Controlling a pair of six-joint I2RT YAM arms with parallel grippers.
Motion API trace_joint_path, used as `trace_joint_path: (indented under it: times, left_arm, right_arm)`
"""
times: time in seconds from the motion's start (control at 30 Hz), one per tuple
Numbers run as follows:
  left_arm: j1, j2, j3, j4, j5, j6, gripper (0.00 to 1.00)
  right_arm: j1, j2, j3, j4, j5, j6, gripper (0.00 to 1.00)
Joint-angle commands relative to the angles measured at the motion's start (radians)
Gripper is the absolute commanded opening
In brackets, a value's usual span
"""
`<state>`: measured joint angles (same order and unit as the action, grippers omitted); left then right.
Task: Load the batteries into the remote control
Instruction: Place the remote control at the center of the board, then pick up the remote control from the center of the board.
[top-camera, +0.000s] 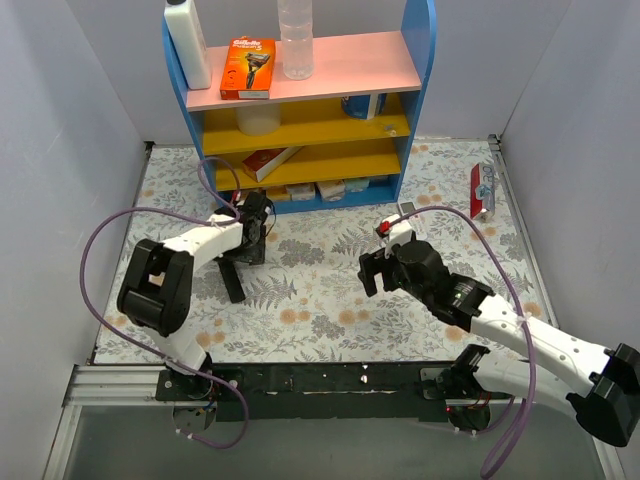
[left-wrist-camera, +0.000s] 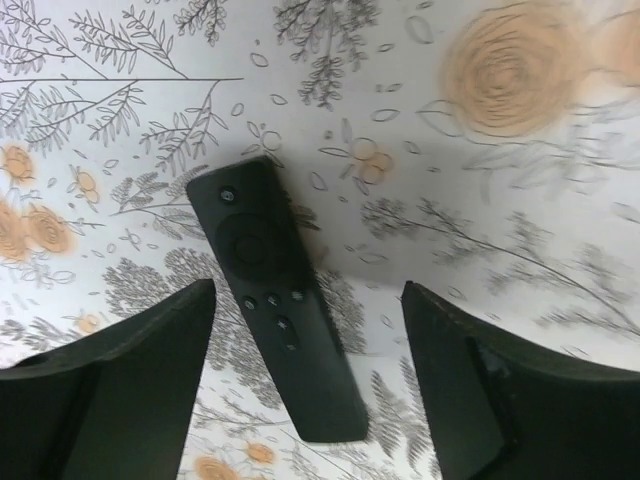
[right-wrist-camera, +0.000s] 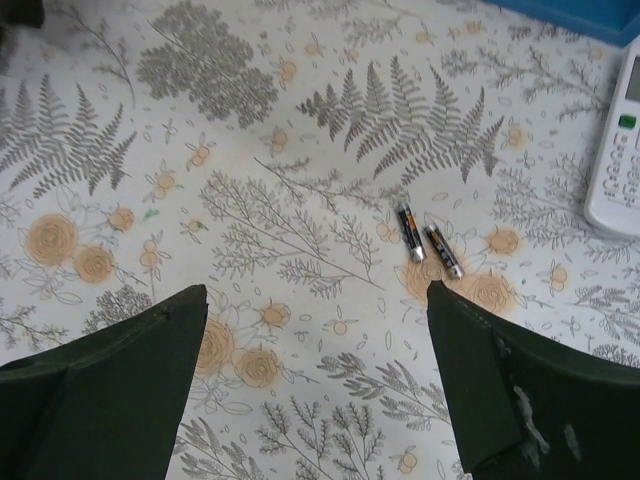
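Well apart from the white plastic remote control with grey keys (right-wrist-camera: 620, 150), off toward the robot's left: the left gripper (left-wrist-camera: 307, 285), spread apart and gripping nothing, poised above a slim black plastic remote control (left-wrist-camera: 275, 300) lying button-side up on the floral tablecloth (left-wrist-camera: 520, 200). Closer to the white remote: the right gripper (right-wrist-camera: 316, 288), opened to its widest, likewise empty.

Near the white remote, on its left in the right wrist view: the small black cylindrical batteries with silvery ends (right-wrist-camera: 409, 232), flat on the cloth, just beside each other and splayed into a narrow V. Not yet loaded, and touched by neither gripper.

Likely trouble from here:
- Rolling away under a glancing finger, being round and light.
- Dragging the second cell along while closing on the first, given how close together.
- Slipping out of broad fingers, being so thin.
- No battery cover in sight on the face-up black remote, so probably underneath and needing a turn first.

Impossible to tell which remote is meant to take the cells.

Counted: two batteries, two remotes (one black, one white), two grippers.
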<state>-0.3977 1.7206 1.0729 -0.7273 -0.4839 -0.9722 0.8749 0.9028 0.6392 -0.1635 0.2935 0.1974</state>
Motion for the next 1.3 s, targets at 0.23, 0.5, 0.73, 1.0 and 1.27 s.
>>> trace_joint_path:
  times: [0.23, 0.5, 0.73, 1.0, 1.27]
  left_arm:
    - [-0.007, -0.603, -0.169, 0.26, 0.165, -0.051, 0.98]
    - [-0.004, -1.057, -0.415, 0.466, 0.191, 0.0, 0.98]
    - [-0.004, -1.122, -0.444, 0.491, 0.168, 0.006, 0.98]
    - [-0.004, -1.107, -0.435, 0.483, 0.194, -0.003, 0.98]
    - [-0.001, -1.101, -0.435, 0.482, 0.218, 0.0, 0.98]
  right_arm:
    - [-0.244, 0.235, 0.171, -0.122, -0.059, 0.072, 0.97]
    - [-0.497, 0.511, 0.284, -0.074, -0.137, 0.048, 0.95]
    - [-0.623, 0.787, 0.444, -0.062, -0.174, -0.036, 0.88]
    - [-0.668, 0.985, 0.638, -0.145, -0.178, -0.118, 0.79]
    - [-0.677, 0.976, 0.573, -0.149, -0.209, -0.113, 0.28]
